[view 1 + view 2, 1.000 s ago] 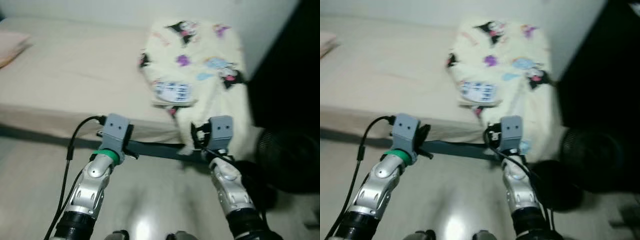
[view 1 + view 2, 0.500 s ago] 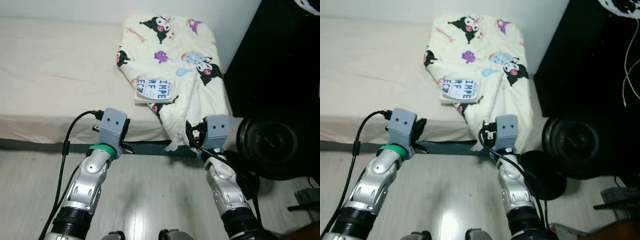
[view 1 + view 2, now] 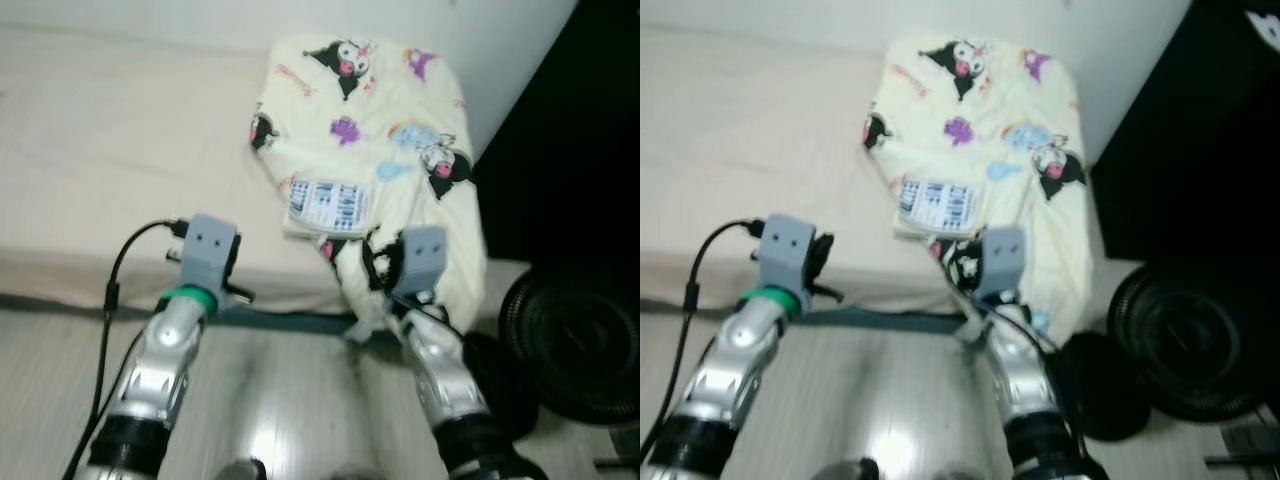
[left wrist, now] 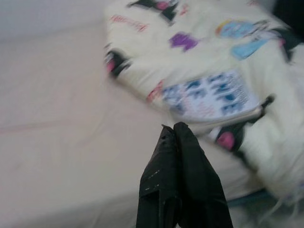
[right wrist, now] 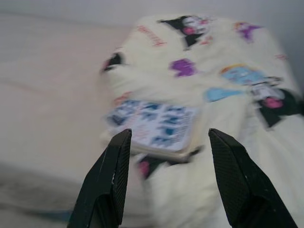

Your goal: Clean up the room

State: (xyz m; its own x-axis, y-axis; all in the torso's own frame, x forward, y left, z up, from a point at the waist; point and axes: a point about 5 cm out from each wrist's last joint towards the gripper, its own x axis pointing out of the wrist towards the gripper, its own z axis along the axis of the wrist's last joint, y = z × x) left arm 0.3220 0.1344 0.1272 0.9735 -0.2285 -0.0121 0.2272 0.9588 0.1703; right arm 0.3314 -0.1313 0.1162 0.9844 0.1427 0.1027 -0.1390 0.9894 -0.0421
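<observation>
**Desk:** Where was the right claw, and how did it stand?

**Caption writer:** It hovered at the edge of the bed, fingers spread wide and empty, lined up on the book. The left claw pointed at the same book, its fingers pressed together on nothing.

**Desk:** And the book itself?

**Caption writer:** It lay flat on the cartoon-print blanket, near the blanket's end closest to the robot, with the fan on the floor well off to the blanket's right.

**Desk:** How would it handle?

**Caption writer:** Judging by looks: light, thin and stiff enough, with a smooth cover that could slip. The blanket under it was soft and would give, so pinching the near edge across the book's thickness seemed safest, without snagging cloth.

**Desk:** Which way did it run?

**Caption writer:** Its long axis appeared to lie crosswise to the blanket, roughly along the bed's edge, cover up. Blur hid where the spine was.
</observation>
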